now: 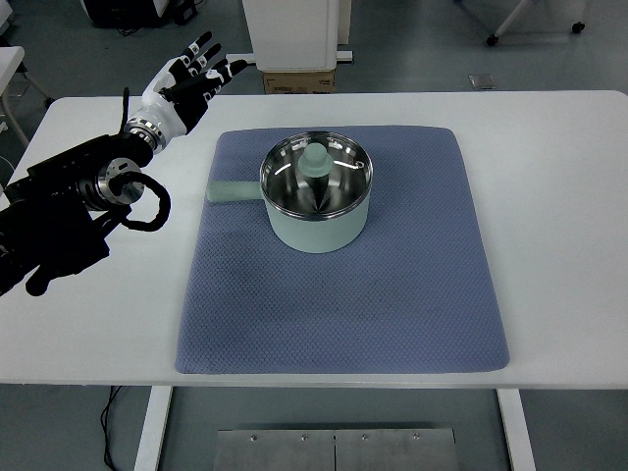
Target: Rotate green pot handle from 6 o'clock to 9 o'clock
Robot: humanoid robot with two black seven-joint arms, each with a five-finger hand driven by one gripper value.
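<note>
Near edge: white rectangular desk point(549, 245), bare strip in front; metal plate on the floor below it. On desk: blue-grey quilted fabric mat point(343, 304), roughly centred.

Mid: pale green enamel pot w/ glass lid point(316, 191) sits on far half of mat, lid seated, green knob on top. Pot's straight pale green handle point(232, 190) sticks out to the left, lying over the mat's left edge, i.e. approx 9 o'clock as seen from robot side. Judgement: rotation looks done; nothing left but arm retreat, if that.

Far left: left hand point(192, 71), white/black, fingers spread and holding nothing, over the desk's far-left corner, well apart from handle. Black forearm enters from left edge. Right arm not seen.

Beyond desk: cardboard box point(298, 80) and white cabinet base on floor.
</note>
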